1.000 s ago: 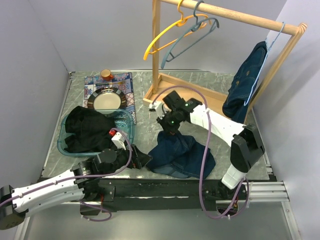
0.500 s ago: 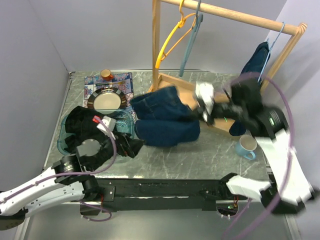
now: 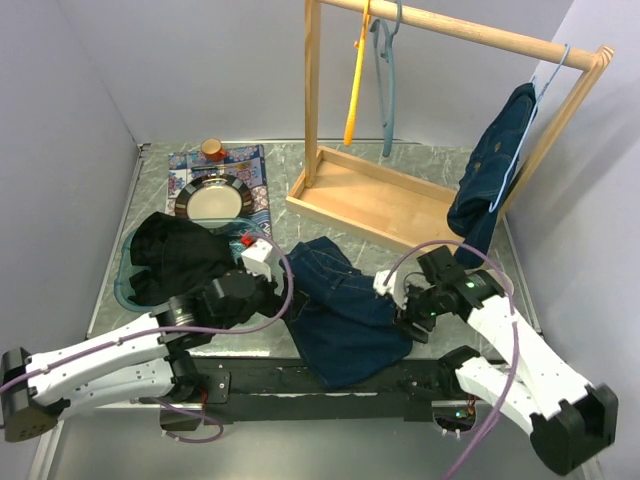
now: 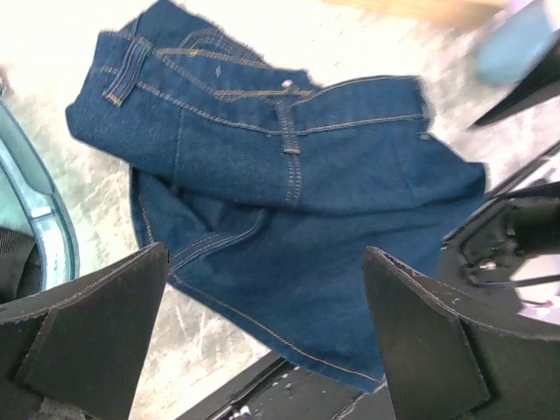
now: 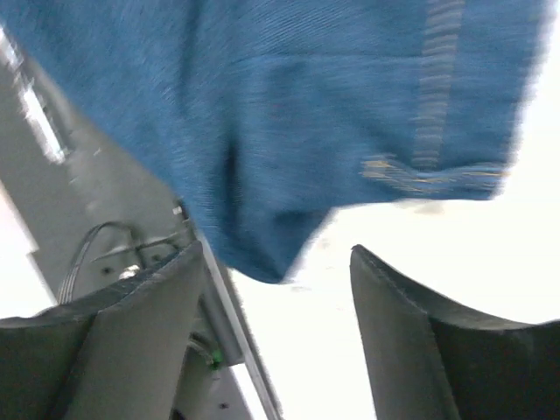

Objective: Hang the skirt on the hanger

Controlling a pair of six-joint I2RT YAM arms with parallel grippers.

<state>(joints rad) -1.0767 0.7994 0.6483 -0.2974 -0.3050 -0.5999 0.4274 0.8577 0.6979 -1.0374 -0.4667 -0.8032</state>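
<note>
The dark blue denim skirt (image 3: 345, 320) has dropped from mid-air onto the grey marbled table (image 3: 290, 160), just beside the right gripper (image 3: 400, 300), whose jaws have parted, apparently letting go.

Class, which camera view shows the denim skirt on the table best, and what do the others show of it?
The left wrist view: the skirt fills the frame, waistband and stitching sharp. The top external view shows it whole but small. The right wrist view gives only blurred denim.
</note>
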